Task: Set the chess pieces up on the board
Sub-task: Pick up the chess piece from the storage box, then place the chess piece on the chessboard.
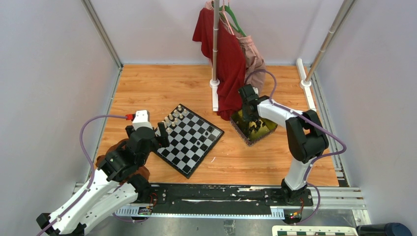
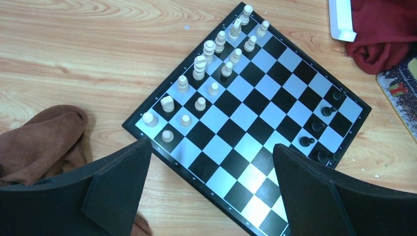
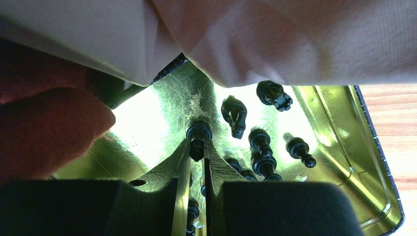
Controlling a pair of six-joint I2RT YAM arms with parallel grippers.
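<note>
Left gripper [image 2: 210, 147] wide open, right gripper [image 3: 197, 146] clamped narrow

My right gripper [image 3: 197, 150] was down inside the gold tray [image 3: 339, 128], its two fingers almost together and pinching the thin stem of a black chess piece [image 3: 198, 131] near the tray's middle. In the tray's right half a black knight [image 3: 234, 116] and several other black pieces [image 3: 260, 141] stood upright. Pink cloth [image 3: 295, 39] hung over the tray's far end, and red cloth [image 3: 44, 128] covered its left side.
</note>
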